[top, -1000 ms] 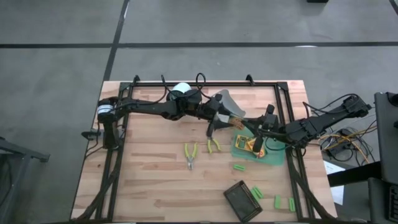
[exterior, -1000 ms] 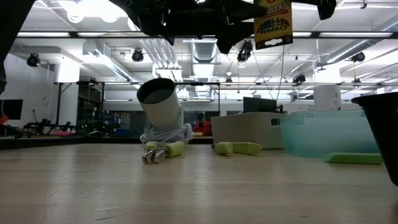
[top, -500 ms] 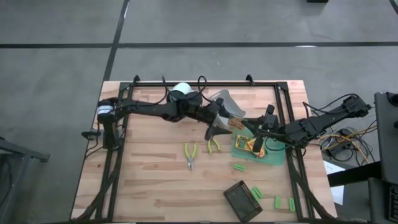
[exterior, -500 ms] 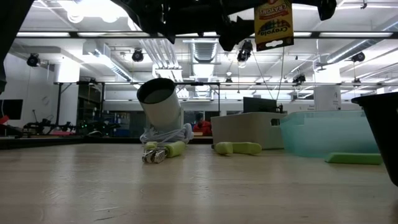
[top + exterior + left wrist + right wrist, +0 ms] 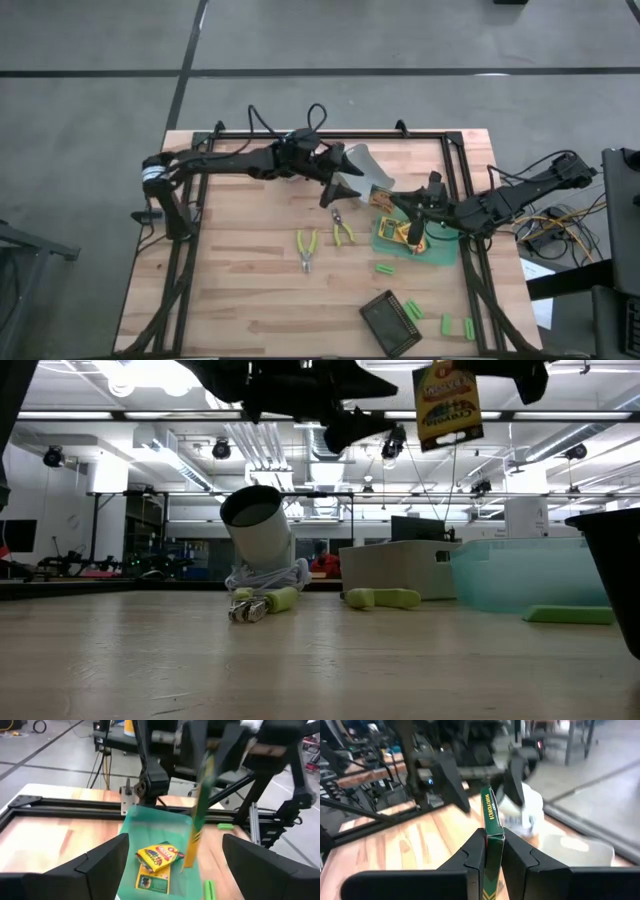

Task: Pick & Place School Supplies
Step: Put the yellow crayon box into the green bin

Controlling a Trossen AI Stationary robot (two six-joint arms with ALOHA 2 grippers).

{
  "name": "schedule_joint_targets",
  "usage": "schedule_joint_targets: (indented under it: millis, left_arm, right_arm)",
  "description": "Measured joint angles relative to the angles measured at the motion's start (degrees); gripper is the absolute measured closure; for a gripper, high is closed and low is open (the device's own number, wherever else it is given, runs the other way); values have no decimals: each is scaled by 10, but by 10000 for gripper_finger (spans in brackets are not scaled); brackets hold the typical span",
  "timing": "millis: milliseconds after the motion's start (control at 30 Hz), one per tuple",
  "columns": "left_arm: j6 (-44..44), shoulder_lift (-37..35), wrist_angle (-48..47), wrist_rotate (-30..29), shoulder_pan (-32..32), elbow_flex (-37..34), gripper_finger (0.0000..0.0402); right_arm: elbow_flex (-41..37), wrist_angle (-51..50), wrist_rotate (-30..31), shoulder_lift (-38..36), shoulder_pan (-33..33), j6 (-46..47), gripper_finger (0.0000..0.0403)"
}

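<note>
While your right gripper (image 5: 492,852) is closed on a yellow crayon pack (image 5: 447,405), it holds the pack in the air above the green bin (image 5: 437,252). Your left gripper (image 5: 335,190) stands wide open and empty beside the pack. Another pack (image 5: 158,857) lies in this bin on the bench (image 5: 240,290).

Wooden table (image 5: 240,290) carries scissor-like tools (image 5: 306,247), green blocks (image 5: 385,269), dark tray (image 5: 390,322) — bins too.

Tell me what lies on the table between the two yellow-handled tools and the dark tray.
A small green block: in the high view, it lies between the yellow-handled tools and the dark tray.
</note>
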Motion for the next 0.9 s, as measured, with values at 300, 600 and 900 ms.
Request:
schedule_joint_targets:
  millis: [300,600,900]
  left_arm:
    - [-15,-25,-18,0,0,0,73]
    - [-61,-25,-23,0,-1,0,73]
    - [-96,-25,-23,0,-1,0,73]
  right_arm:
    - [46,-227,-5,0,0,264,364]
    - [63,-330,-90,1,0,475,364]
    - [48,-428,-92,35,0,637,364]
